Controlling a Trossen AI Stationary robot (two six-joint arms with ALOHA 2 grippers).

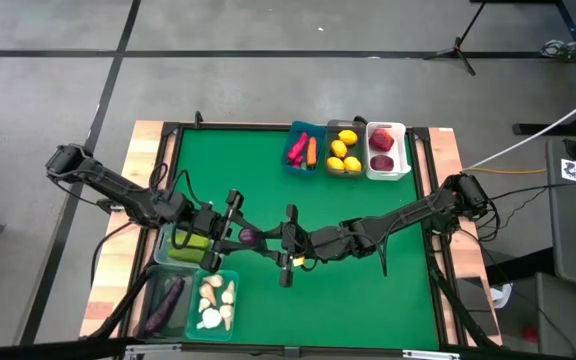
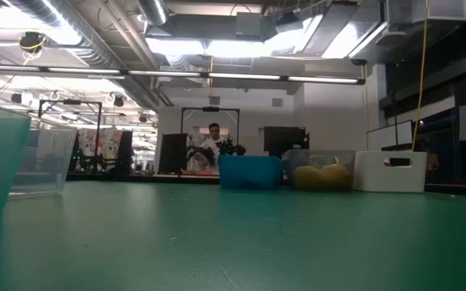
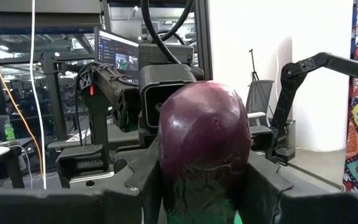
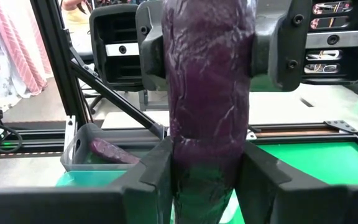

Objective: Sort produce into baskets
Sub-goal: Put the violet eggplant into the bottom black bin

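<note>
A dark purple eggplant (image 1: 251,236) hangs in the air over the green table (image 1: 368,290), between my two grippers. My left gripper (image 1: 232,231) comes from the table's left and my right gripper (image 1: 284,244) from its right; each is shut on one end of the eggplant. In the left wrist view the eggplant (image 3: 204,143) fills the middle, with the right arm's hand behind it. In the right wrist view the eggplant (image 4: 207,112) runs from my own fingers up to the left gripper's fingers (image 4: 151,43). The low view shows neither gripper. My left gripper pinches the upright eggplant's upper end (image 3: 197,196) between its two fingers, roughly level from the table's left and across the eggplant. The eggplant is clear of the table. My right gripper pinches the opposite end (image 4: 204,186) between its two fingers (image 4: 157,174), roughly level from the table's right and across the eggplant.
At the far edge stand a blue bin (image 1: 303,150) with pepper and carrot, a clear bin (image 1: 345,152) with lemons and a white bin (image 1: 386,150) with apples. At the near left are a cucumber bin (image 1: 183,245), an eggplant bin (image 1: 165,305) and a teal garlic bin (image 1: 215,303).
</note>
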